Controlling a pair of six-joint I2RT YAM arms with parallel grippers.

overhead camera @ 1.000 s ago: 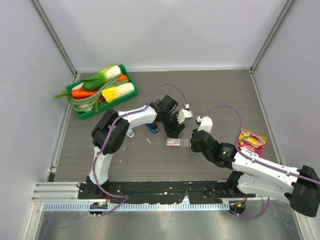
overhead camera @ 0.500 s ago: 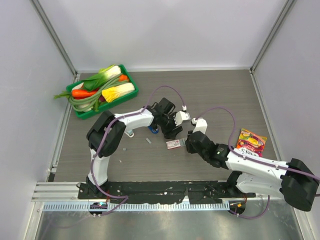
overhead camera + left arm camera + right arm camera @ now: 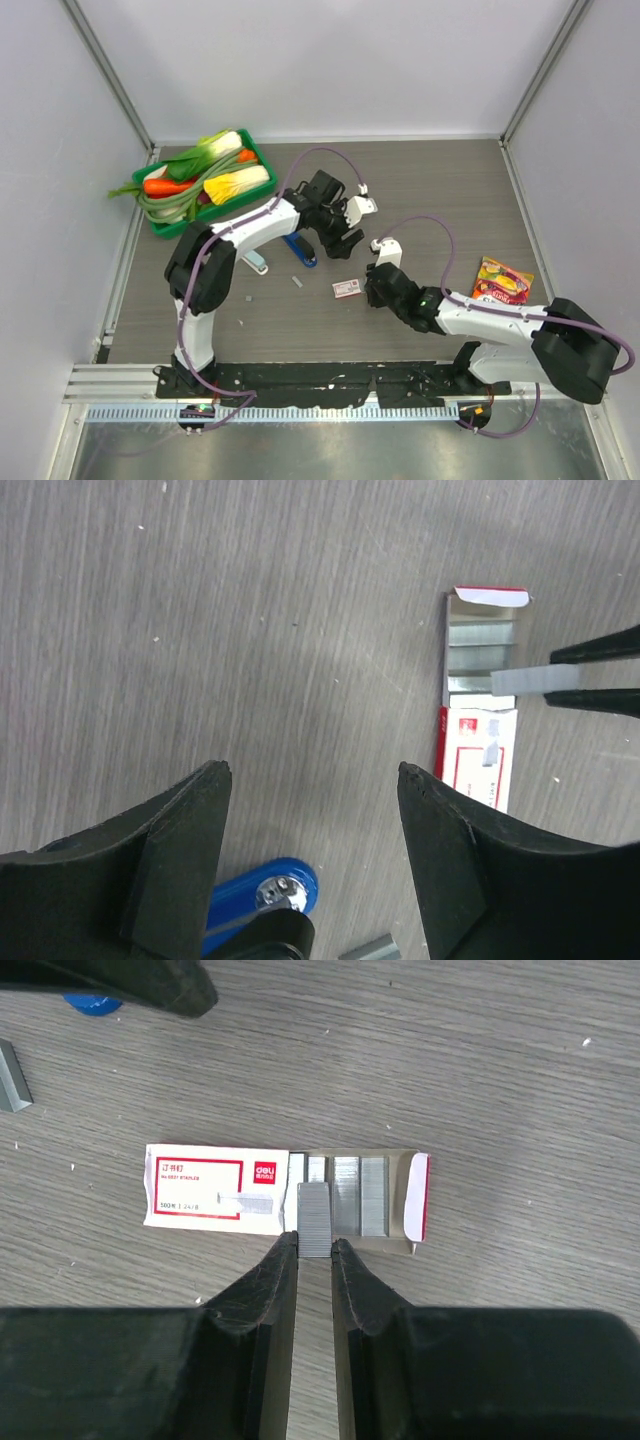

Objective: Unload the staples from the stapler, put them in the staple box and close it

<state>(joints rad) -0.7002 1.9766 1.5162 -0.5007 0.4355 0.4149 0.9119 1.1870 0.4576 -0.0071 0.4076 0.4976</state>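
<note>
The unloading looks far along; the step in hand reads as stowing the strip. The blue stapler [image 3: 298, 250] lies on the wood-grain table [image 3: 450, 200], with a loose strip [image 3: 297, 283] just in front of it. The left gripper [image 3: 312, 775] hangs above them, jaws spread wide and empty. To its right the staple box [image 3: 215, 1200] lies with its tray slid out. The right gripper [image 3: 315, 1245] pinches the staples [image 3: 315, 1205] by one end, right over that tray and seemingly touching it.

Next, I judge, comes a slight lowering so the strip lies flat among the rows there, then a gentle opening (released too high, it may bounce out).

The stapler is glossy rounded plastic. The box is thin printed card, red-bordered, with its end flap open. The staples form a dull grey ribbed bar, probably rigid yet easily snapped
</note>
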